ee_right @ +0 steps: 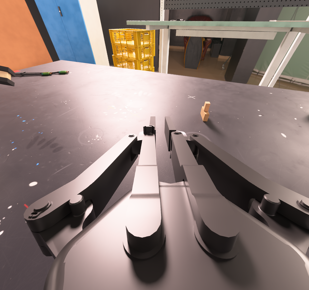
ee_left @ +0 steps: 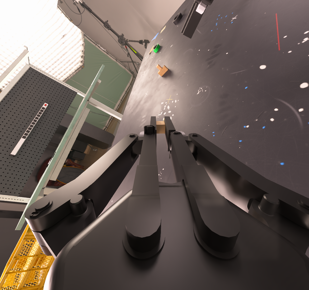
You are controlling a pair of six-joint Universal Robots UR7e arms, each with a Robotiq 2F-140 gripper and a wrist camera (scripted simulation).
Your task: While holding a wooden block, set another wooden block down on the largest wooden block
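Note:
My left gripper (ee_left: pixel 160 119) is shut on a small wooden block (ee_left: pixel 160 127) and holds it above the dark table (ee_left: pixel 234 81). That block also shows at the left edge of the right wrist view (ee_right: pixel 5 76), between the left gripper's fingers. A larger wooden block (ee_right: pixel 204 116) stands on the table with a smaller wooden block (ee_right: pixel 207 106) resting on top of it. The pair also shows in the left wrist view (ee_left: pixel 162 70). My right gripper (ee_right: pixel 160 119) is empty, with a narrow gap between its jaws, left of and nearer than the pair.
A green ring (ee_left: pixel 156 48) and a black ring (ee_left: pixel 177 18) lie farther along the table. A cable with green connectors (ee_right: pixel 45 73) lies at the far left. Yellow crates (ee_right: pixel 133 47) and a green-topped bench (ee_right: pixel 217 23) stand beyond the table's far edge.

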